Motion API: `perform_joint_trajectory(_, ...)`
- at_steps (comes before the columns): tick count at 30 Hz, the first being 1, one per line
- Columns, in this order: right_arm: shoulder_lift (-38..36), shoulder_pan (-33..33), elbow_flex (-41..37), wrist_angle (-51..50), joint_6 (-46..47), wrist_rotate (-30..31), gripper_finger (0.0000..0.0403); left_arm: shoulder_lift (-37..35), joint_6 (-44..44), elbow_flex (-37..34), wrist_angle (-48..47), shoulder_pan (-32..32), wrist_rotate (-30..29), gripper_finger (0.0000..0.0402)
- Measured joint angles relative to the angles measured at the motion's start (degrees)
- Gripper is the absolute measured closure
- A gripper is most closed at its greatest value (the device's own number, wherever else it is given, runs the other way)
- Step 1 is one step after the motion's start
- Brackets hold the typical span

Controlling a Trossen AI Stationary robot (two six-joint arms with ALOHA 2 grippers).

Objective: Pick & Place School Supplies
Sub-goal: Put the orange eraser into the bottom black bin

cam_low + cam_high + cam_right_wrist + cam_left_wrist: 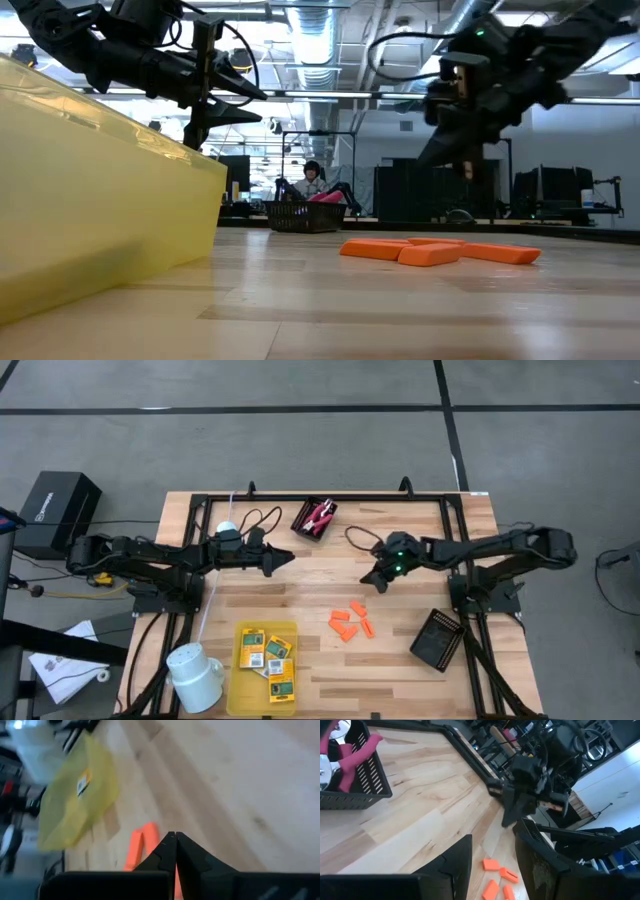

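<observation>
Several stubby orange pieces (350, 625) (435, 250) lie flat on the wood near the table's middle. Yellow-and-green packets (267, 653) lie in a yellow tray (240, 680) at the near edge. A red/pink-handled tool (320, 515) (357, 752) rests in a black basket (303, 528) at the far side. My left gripper (288, 559) (492, 832) hovers open above bare wood, left of centre, fingers pointing right. My right gripper (366, 582) (172, 836) is shut and empty, above the table just beyond the orange pieces (142, 845).
A white mug (195, 675) lies left of the yellow tray. A small white disc (228, 528) sits by the left arm. A second black basket (437, 640) stands at the near right. Cables loop along the far side. Bare wood lies between the two grippers.
</observation>
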Motion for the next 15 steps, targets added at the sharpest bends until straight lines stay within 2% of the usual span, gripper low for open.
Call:
perform_joint_trajectory(6,8.54,0.88,4.34,-0.02,-3.71,-8.47,0.0402,0.0,1.52,0.0,0.06,0.0,0.0,0.0257)
perform_joint_trajectory(15,14.91,2.77,6.19,-0.25,-4.11,-10.4,0.0403,0.0,2.05,-0.02,0.13,0.0,0.01,0.0257)
